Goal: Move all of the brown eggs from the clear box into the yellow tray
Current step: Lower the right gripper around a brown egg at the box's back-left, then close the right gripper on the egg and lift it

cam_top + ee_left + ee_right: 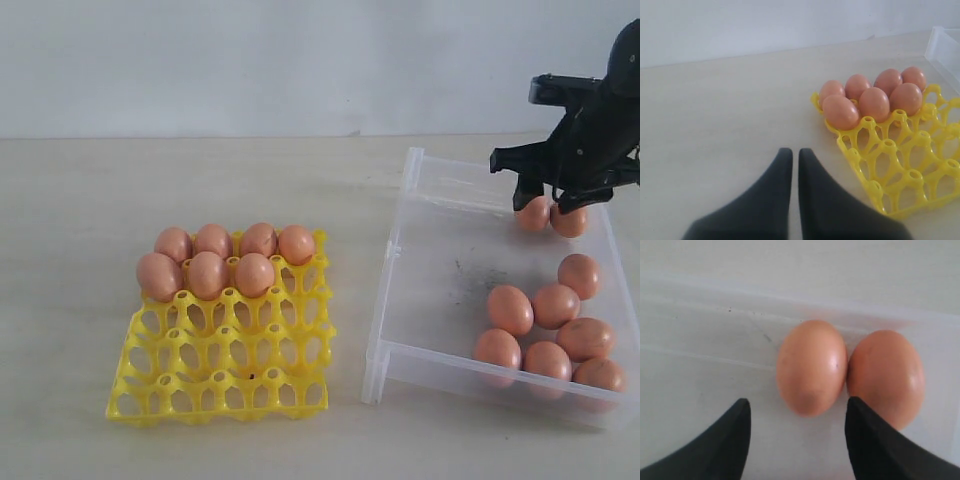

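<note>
1. Exterior view: my right end effector (550, 205) hangs over the far corner of the clear box (400, 300), fingers spread above two brown eggs (534, 213) that lie there touching each other. Seven more lie loose in the box's near right part. The yellow tray (220, 385) sits on the bench (80, 200) well apart to the left, with four eggs in its back row and three in the next.

2. Left wrist view: my left end effector (795, 152) is clenched on nothing, fingers almost touching, over bare bench just beside the tray's corner.

3. Right wrist view: my right end effector is released and empty. One egg (811, 367) of the touching pair lies ahead of the gap, and the neighbour egg (885, 375) sits partly behind one fingertip (860, 415).

4. I judge these eggs light and stiff, with a brittle, smooth shell, free to roll on the slick plastic. I would take the centred egg across its short waist and close gently. Since the pair touch, one finger has no gap to enter, so it may nudge the neighbour aside or pinch unevenly.
</note>
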`<state>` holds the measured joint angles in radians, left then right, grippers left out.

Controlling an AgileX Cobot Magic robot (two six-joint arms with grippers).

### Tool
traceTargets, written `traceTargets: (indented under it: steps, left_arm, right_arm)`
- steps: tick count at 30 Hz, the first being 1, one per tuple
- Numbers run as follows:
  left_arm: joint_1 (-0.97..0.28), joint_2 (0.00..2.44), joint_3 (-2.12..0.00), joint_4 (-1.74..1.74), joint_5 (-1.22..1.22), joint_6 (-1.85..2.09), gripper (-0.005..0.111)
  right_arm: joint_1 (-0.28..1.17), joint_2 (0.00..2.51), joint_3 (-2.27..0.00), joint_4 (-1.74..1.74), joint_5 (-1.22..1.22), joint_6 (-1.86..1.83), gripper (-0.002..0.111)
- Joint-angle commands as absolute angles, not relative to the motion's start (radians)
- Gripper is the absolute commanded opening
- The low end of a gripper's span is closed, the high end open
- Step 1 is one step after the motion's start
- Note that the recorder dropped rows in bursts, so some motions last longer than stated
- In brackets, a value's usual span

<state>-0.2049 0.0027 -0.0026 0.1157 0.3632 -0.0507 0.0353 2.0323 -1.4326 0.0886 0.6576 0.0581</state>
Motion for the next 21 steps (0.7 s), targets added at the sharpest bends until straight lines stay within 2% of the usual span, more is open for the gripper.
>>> traceTargets:
  steps: [1, 13, 14, 15, 17, 18, 21]
  left_arm:
    - [-0.210, 0.000, 0.000, 0.117, 0.360, -0.058, 0.004]
    - [-0.210, 0.000, 0.000, 0.117, 0.360, -0.058, 0.004]
    - [-0.210, 0.000, 0.000, 0.117, 0.360, -0.058, 0.004]
    - [-0.210, 0.000, 0.000, 0.117, 0.360, -0.058, 0.004]
    - [-0.210, 0.000, 0.000, 0.117, 0.360, -0.058, 0.004]
    - [-0.210, 0.000, 0.000, 0.117, 0.360, -0.058, 0.004]
    - [-0.210, 0.000, 0.000, 0.117, 0.360, -0.058, 0.004]
  right_arm:
    - [0.029, 2.068, -1.498, 0.101, 0.669, 0.046, 0.046]
    - [0.027, 2.194, -1.608, 0.085, 0.670, 0.046, 0.046]
    - [0.021, 2.196, -1.608, 0.091, 0.663, 0.046, 0.043]
    - [0.019, 2.198, -1.608, 0.093, 0.663, 0.039, 0.035]
    - [0.017, 2.198, -1.608, 0.080, 0.670, -0.028, 0.007]
    - [0.017, 2.198, -1.608, 0.093, 0.670, -0.057, 0.000]
    - [0.010, 2.198, -1.606, 0.239, 0.653, -0.179, 0.000]
